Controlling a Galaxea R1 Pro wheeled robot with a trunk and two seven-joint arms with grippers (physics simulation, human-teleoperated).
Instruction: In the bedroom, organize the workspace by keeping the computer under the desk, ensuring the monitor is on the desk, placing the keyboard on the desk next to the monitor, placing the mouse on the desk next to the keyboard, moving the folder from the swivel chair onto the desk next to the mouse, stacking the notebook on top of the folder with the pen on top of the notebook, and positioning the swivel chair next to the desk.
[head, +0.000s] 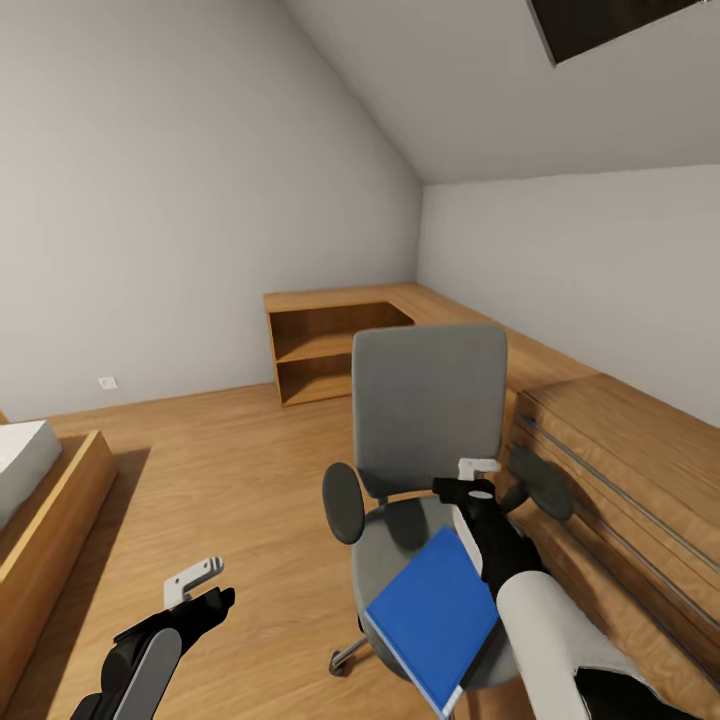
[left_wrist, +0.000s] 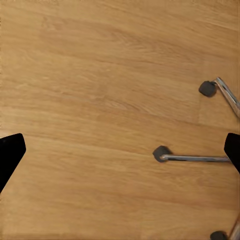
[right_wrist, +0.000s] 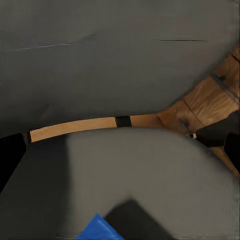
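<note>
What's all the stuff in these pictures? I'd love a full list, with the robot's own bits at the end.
swivel chair: one, grey with black armrests, centre of the room
folder: one, bright blue, lying on the chair seat
wooden shelf unit: one, light wood, far corner
wooden drawer chest: one, light wood, along the right wall
bed: one, wood frame, white mattress, left edge
skylight: one, dark, sloped ceiling
left gripper: one, black, open, over the floor
right gripper: one, black, open, above the seat

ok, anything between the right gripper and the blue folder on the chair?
Nothing visible. The right gripper hangs open over the chair seat, near the backrest; the folder lies on the seat's front part, uncovered, with bare grey seat between them.
</note>
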